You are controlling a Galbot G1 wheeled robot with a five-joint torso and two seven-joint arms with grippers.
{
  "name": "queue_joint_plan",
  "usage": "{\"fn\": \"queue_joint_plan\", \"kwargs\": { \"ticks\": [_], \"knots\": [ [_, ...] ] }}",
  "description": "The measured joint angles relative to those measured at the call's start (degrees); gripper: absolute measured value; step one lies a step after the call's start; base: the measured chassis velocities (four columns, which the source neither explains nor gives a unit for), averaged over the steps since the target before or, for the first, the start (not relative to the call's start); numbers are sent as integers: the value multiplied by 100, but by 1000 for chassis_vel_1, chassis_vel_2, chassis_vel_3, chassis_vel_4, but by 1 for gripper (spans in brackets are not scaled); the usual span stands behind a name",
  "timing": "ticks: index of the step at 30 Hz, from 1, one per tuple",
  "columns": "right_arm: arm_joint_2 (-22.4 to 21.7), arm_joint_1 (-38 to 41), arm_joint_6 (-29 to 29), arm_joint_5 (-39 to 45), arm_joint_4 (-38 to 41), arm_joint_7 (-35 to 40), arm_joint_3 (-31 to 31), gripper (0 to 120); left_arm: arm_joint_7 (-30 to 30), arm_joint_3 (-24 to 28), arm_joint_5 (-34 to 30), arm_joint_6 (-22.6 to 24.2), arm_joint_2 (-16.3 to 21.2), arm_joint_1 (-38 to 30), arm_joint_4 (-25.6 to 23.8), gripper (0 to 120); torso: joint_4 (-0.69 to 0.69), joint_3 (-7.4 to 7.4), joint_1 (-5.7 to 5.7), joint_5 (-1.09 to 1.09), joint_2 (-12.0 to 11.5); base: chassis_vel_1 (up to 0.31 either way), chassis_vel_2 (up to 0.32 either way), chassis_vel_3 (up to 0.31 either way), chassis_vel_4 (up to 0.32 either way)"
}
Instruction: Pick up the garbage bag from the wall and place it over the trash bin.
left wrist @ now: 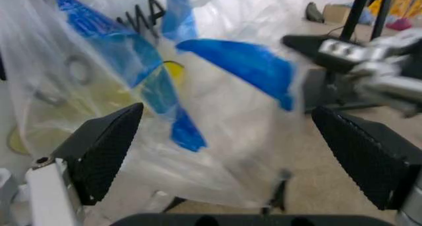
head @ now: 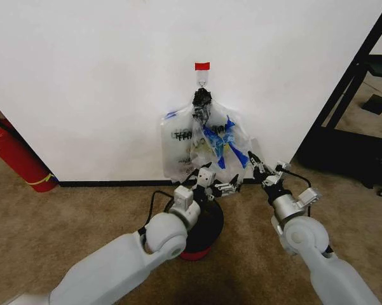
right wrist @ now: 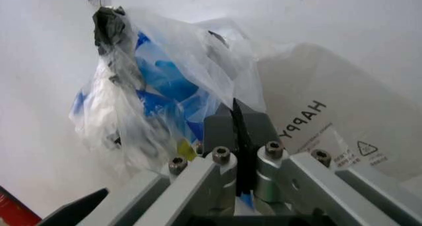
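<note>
Left jaws spread wide; in the left wrist view the two black ribbed pads (left wrist: 105, 149) stand well apart with the garbage bag (left wrist: 218, 137) between and beyond them, not clamped. Left gripper (head: 217, 184) sits low at the bag's bottom edge, directly above the trash bin (head: 206, 232).

Right jaws pressed together; in the right wrist view the pads meet in a thin seam against crinkled plastic, looks like a pinch on the bag's film. Right gripper (head: 259, 163) is at the bag's lower right side, touching it.

The garbage bag (head: 219, 143), see-through with blue streaks and a bit of yellow, hangs against the wall (head: 102, 82) from a hook below a small red tape patch (head: 202, 66). A black tie (head: 202, 98) gathers the tops. Beside it, a flat bundle of printed bags (head: 178, 149) hangs from the same spot.

Bin stands on brown carpet (head: 63, 229) just in front of the black skirting strip. Red fire extinguisher (head: 16, 155) leans at the wall, well to the left.
</note>
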Motion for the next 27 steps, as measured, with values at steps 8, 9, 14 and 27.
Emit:
{"fn": "queue_joint_plan", "kwargs": {
  "ticks": [8,9,14,27],
  "knots": [
    [-47,-15,-2,-53,24,-4,19,0,-74,178,-329,133,-230,-493,333,100,0,-1,0,0,0,0,0,0,0],
    [-47,-14,-2,-58,24,-4,15,0,-96,215,-398,154,-284,-557,374,100,-1,-1,0,0,0,0,0,0,0],
    [-40,-2,-3,-64,30,0,1,0,-138,439,-567,215,-511,-824,696,100,-1,-1,0,0,0,0,0,0,0],
    [-69,-7,-8,-31,93,2,16,0,-99,468,-70,86,-712,-1021,1516,99,0,-1,0,-1,0,0,0,0,0]
  ]
}}
